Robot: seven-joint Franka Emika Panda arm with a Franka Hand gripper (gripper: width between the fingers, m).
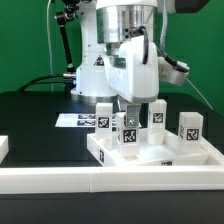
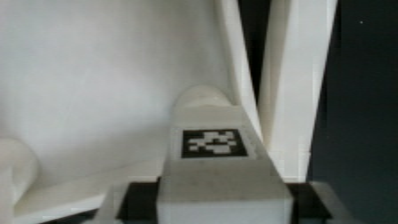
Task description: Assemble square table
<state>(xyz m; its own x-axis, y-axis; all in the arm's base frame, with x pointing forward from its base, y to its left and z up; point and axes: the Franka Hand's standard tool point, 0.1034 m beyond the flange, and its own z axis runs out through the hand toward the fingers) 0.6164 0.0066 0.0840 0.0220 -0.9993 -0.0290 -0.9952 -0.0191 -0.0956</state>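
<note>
The square table top (image 1: 175, 152) is a white tray with a raised rim, lying at the exterior view's front right. My gripper (image 1: 129, 120) comes straight down over its left part and is shut on a white peg leg (image 1: 128, 136) held upright, tag facing the camera. In the wrist view the same leg (image 2: 214, 140) fills the gap between the two dark fingers (image 2: 306, 203), with the top's white floor (image 2: 89, 100) and rim (image 2: 267, 60) below it. Three more tagged legs (image 1: 105, 117) (image 1: 155, 115) (image 1: 190, 125) stand upright at the top's other corners. Whether the held leg touches the top is hidden.
A long white border rail (image 1: 80, 182) runs along the front edge. The marker board (image 1: 78, 120) lies flat on the black table behind the top, to the exterior view's left. A white piece (image 1: 3, 148) shows at the left edge. The arm's base (image 1: 95, 70) stands behind.
</note>
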